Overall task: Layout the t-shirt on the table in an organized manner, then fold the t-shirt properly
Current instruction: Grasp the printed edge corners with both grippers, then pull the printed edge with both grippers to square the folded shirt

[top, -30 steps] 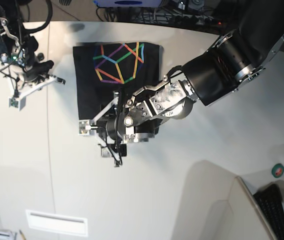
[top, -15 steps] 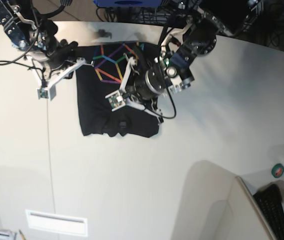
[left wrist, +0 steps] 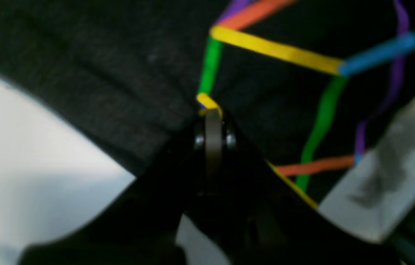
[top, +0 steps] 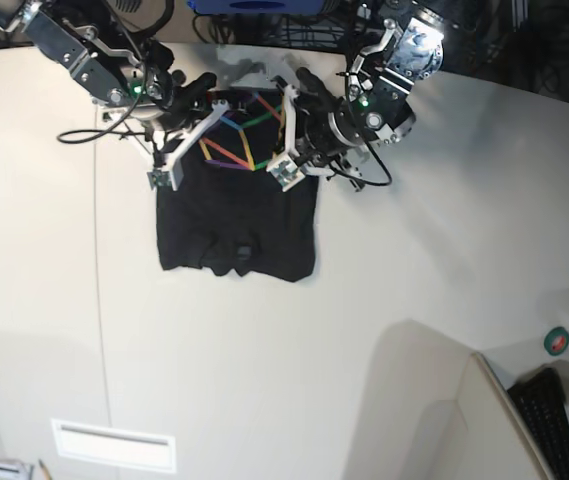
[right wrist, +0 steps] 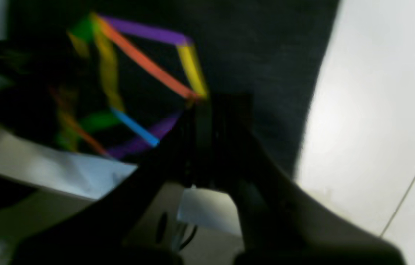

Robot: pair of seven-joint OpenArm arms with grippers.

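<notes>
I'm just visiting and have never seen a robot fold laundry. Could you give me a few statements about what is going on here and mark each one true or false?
1. The t-shirt is black with coloured lines. True.
2. The shirt hangs in the air above the table. False: it lies on the table.
3. The left gripper is shut on the printed fabric. True.
4. Both arms work at the shirt's bottom edge. False: both are at the printed far end.
5. The right gripper stands wide open. False: it is shut.
</notes>
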